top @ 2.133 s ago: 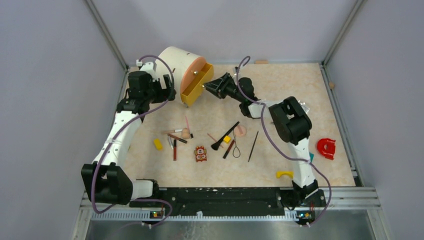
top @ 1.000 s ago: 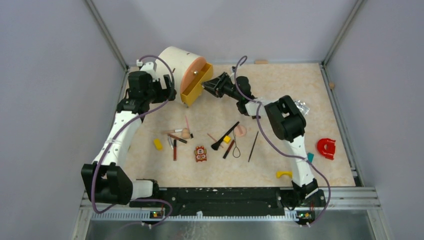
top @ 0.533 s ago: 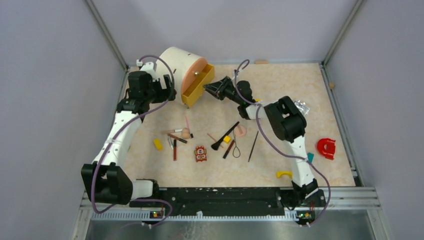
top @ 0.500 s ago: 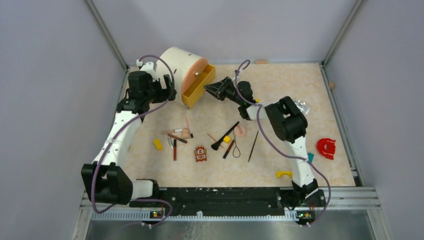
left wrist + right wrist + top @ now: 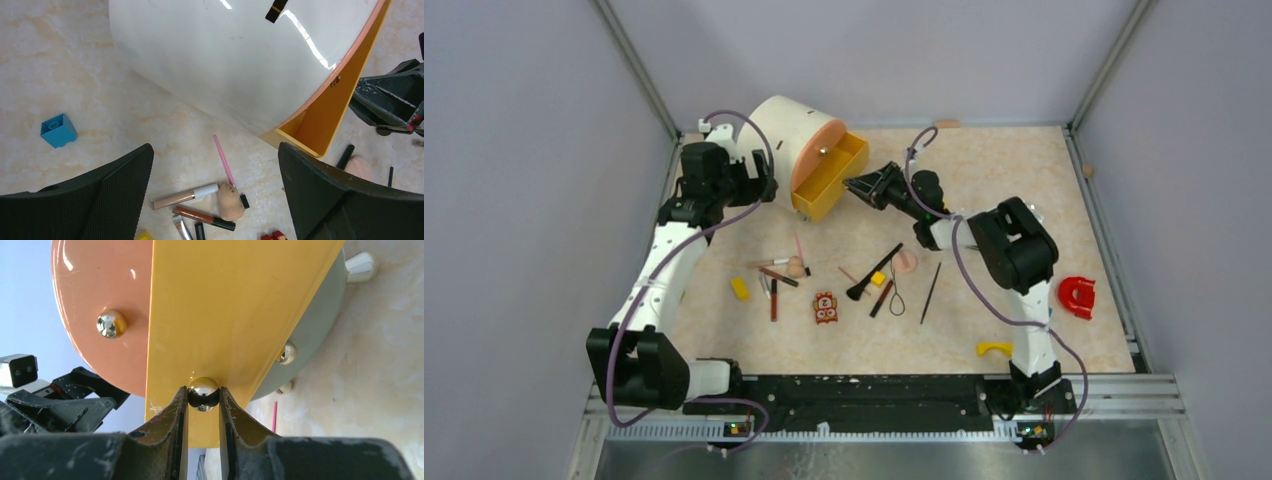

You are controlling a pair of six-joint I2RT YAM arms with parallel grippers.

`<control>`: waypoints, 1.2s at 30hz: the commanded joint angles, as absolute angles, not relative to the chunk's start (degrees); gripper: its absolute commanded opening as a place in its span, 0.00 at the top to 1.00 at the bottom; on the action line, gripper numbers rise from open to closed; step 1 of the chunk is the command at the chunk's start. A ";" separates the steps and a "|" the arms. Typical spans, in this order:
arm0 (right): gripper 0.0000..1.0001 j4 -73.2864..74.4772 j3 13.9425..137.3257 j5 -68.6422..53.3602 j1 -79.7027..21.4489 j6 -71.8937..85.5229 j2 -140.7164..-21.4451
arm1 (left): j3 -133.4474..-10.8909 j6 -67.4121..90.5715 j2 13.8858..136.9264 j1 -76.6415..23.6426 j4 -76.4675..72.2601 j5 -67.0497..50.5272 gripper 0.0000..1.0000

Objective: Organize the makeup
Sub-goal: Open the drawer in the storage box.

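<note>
The right gripper (image 5: 203,399) is pinching the shiny knob (image 5: 202,388) of the yellow drawer (image 5: 832,178), which is sticking out of the round white case (image 5: 789,125) at the far left. The left gripper (image 5: 215,170) is hanging wide open beside that case. The makeup (image 5: 795,267) is lying scattered mid-table (image 5: 984,170) — sticks, brushes, puffs.

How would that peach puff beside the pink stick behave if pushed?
The peach puff looks rounded and egg-like, so it would probably roll or wobble. Its matte, spongy look suggests it is soft and light. The pink stick ending beside it might get nudged.
</note>
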State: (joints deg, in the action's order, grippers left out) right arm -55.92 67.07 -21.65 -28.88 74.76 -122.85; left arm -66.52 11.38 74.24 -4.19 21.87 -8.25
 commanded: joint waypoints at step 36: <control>0.97 -58.87 53.18 -19.78 -28.04 70.16 -109.36 | -75.15 4.13 81.18 -18.59 15.95 12.34 0.01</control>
State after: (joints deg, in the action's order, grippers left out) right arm -56.99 53.84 -18.94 -28.34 71.99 -112.88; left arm -74.15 4.47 81.89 -17.67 19.55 7.92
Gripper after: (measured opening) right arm 0.206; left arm 0.988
